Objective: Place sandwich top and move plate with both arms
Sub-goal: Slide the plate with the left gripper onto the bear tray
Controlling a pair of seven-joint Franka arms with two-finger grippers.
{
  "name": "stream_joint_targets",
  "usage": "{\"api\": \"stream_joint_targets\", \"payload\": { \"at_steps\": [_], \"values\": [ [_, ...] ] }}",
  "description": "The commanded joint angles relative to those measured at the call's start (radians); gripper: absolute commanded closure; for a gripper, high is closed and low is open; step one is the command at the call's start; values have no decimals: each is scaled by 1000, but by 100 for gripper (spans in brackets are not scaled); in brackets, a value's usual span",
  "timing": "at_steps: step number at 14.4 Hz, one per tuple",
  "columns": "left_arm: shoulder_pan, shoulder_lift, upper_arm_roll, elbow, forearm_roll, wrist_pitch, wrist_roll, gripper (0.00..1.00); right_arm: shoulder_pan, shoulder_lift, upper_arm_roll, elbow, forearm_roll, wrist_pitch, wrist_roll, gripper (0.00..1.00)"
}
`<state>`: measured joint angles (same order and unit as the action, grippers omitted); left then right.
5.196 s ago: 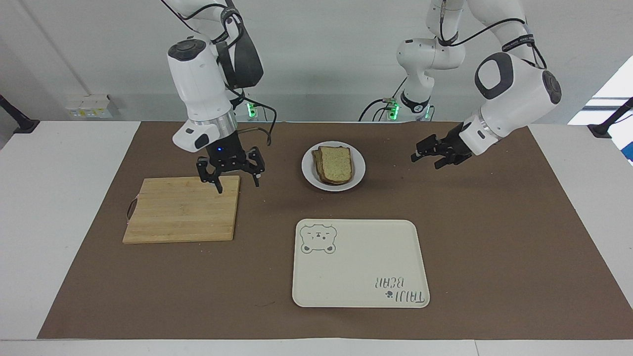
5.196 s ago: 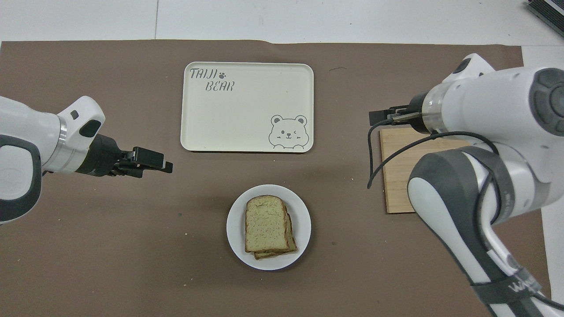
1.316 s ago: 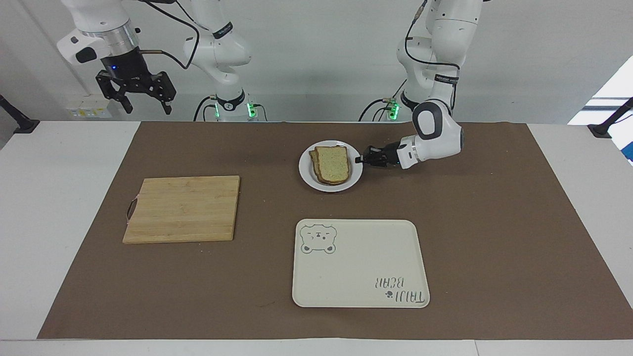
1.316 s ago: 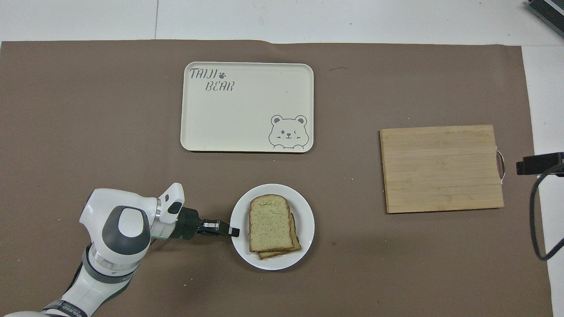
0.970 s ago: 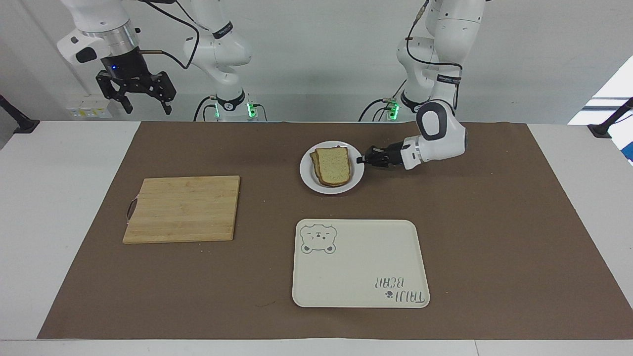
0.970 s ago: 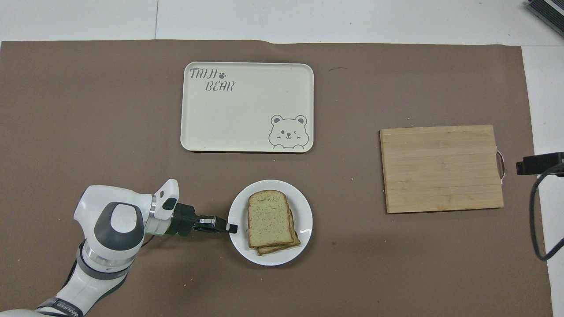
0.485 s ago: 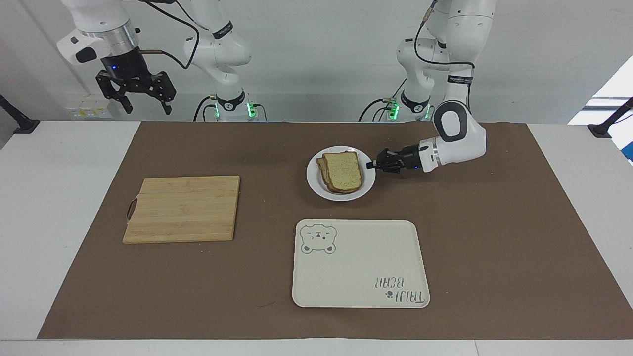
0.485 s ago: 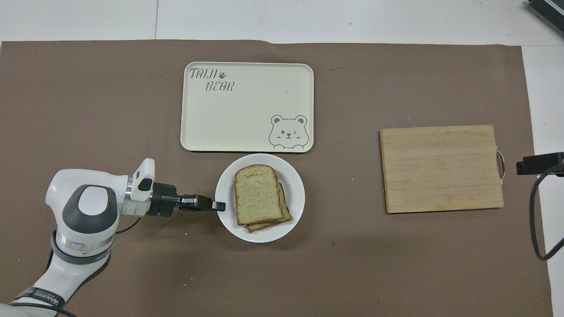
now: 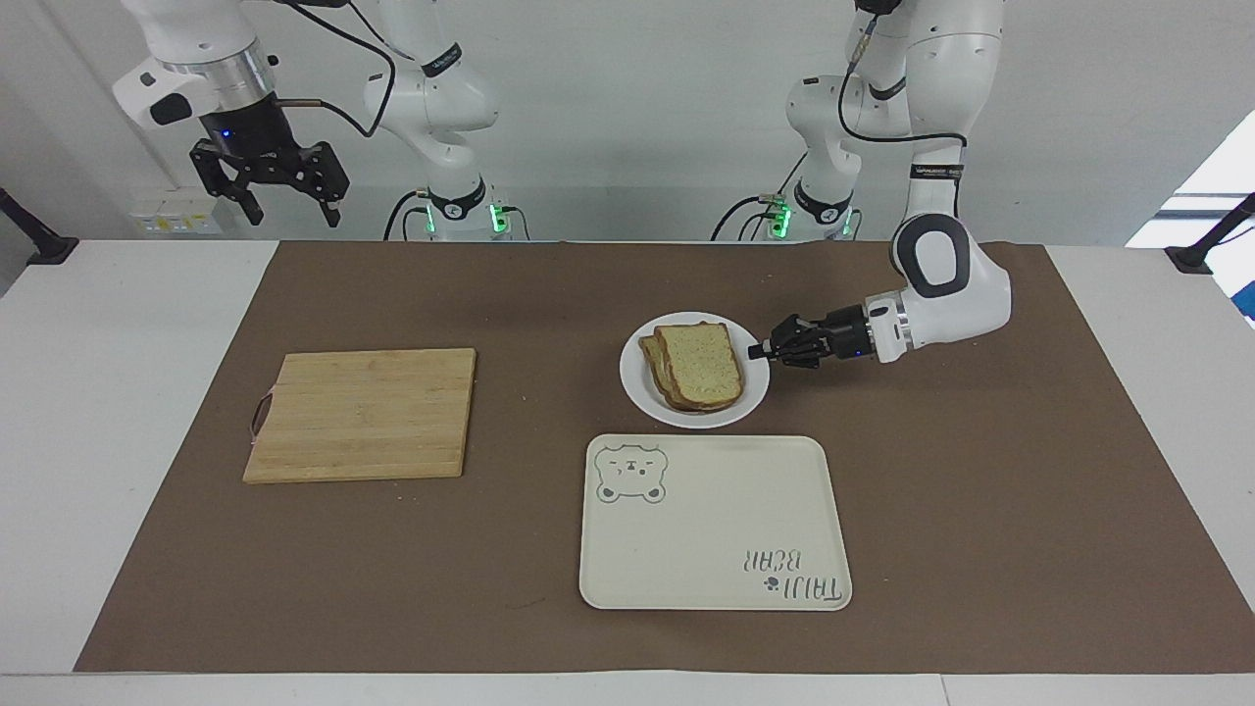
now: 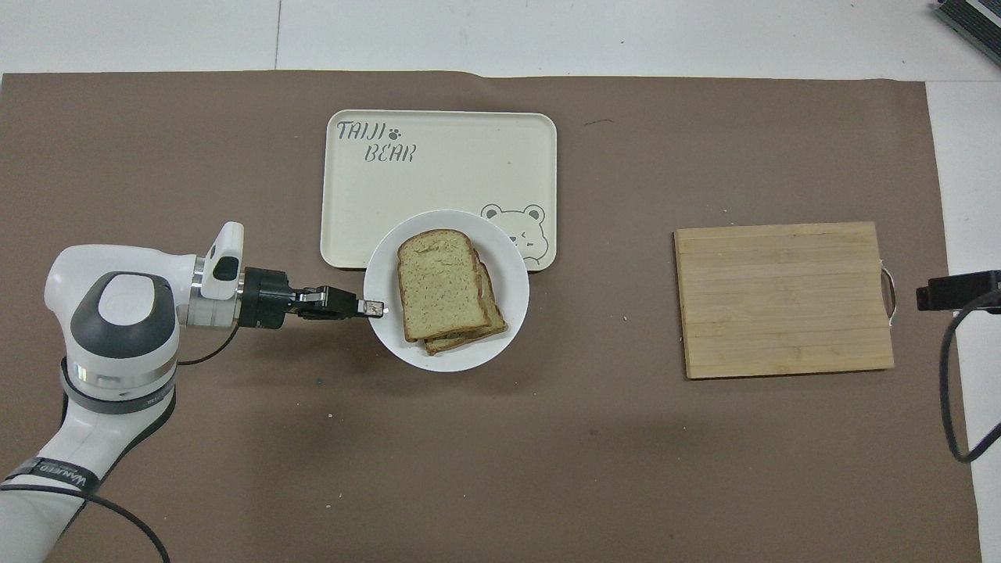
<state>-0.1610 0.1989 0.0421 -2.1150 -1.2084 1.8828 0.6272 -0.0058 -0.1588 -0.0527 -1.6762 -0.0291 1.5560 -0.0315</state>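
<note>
The small white plate (image 9: 632, 378) (image 10: 516, 289) carries two stacked bread slices. The uppermost, a plain tan slice with a brown crust, is the sandwich top (image 9: 701, 365) (image 10: 438, 283). My left gripper (image 9: 757, 350) (image 10: 374, 308) lies low and level, shut on the plate's rim at the left arm's end. From overhead the plate covers part of the bear corner of the cream tray (image 9: 706, 529) (image 10: 438, 164). In the facing view the plate sits just on the robots' side of that tray. My right gripper (image 9: 270, 196) hangs high and open off the mat's right-arm end, waiting.
A wooden cutting board (image 9: 363, 412) (image 10: 782, 297) lies bare on the brown mat toward the right arm's end. The tray holds nothing but its printed bear and lettering.
The left gripper has carried the plate with its bread away from the robots, toward the left arm's end, up to the tray's near edge. The right arm has not moved in the last second.
</note>
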Motion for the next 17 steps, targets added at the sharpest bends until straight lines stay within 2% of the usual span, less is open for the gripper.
{"api": "stream_joint_targets", "payload": {
  "at_steps": [1,7,10,13,16,17],
  "values": [
    [33,101,-7,182,71,-65,-108,100,-5,-4,2,3,2,-2,-18,0],
    [72,244,-14,453,98,-146,-250,100,-5,-5,2,1,2,-2,-18,0],
    [87,351,-24,588,98,-189,-265,100,-5,-4,2,3,2,-2,-18,0],
    [89,422,-28,674,99,-191,-279,100,-5,-4,2,1,2,-2,-18,0],
    [86,444,-25,693,98,-188,-279,100,-5,-4,2,3,2,-2,-18,0],
    [89,474,-25,710,98,-192,-277,100,-5,-4,2,3,2,-2,-16,0]
  ]
}}
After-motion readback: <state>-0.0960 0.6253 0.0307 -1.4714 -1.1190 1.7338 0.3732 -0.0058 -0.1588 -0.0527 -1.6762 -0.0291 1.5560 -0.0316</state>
